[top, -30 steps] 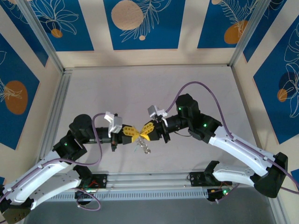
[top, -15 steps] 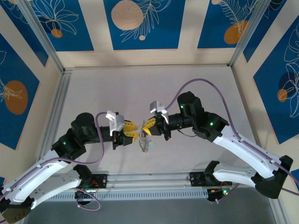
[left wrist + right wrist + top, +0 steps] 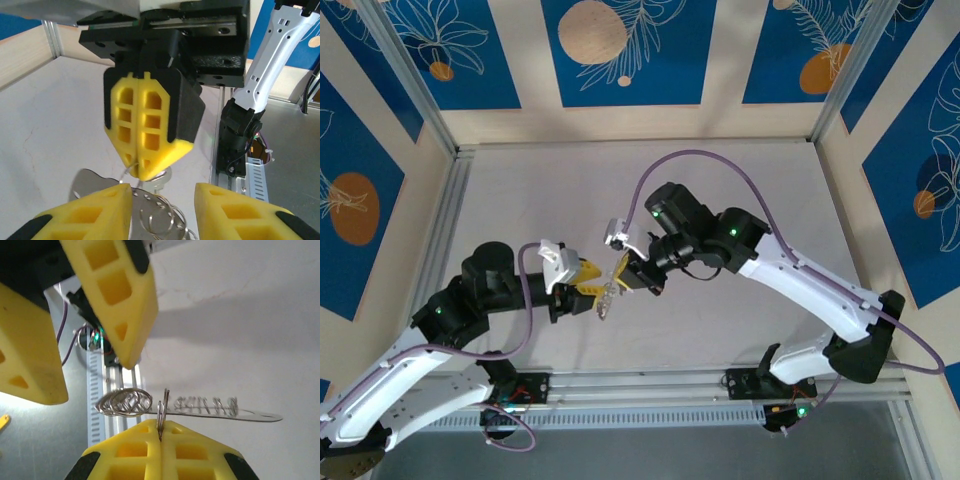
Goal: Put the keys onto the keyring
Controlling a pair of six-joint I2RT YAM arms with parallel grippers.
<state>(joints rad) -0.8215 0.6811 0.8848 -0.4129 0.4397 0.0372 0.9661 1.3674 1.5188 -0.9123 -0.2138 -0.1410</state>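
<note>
The keyring [image 3: 167,220] was cut off at 6 o'clock; from above, the keys [image 3: 606,298] blurred together

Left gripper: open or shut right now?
Open: the left gripper fingers stand apart; the shut right gripper pinches the keyring.

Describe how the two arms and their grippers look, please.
Both arms have white shells and black joints with small green lights; a purple cable loops along each. The left gripper and right gripper carry yellow, hollow-ribbed fingers on black mounts.
</note>
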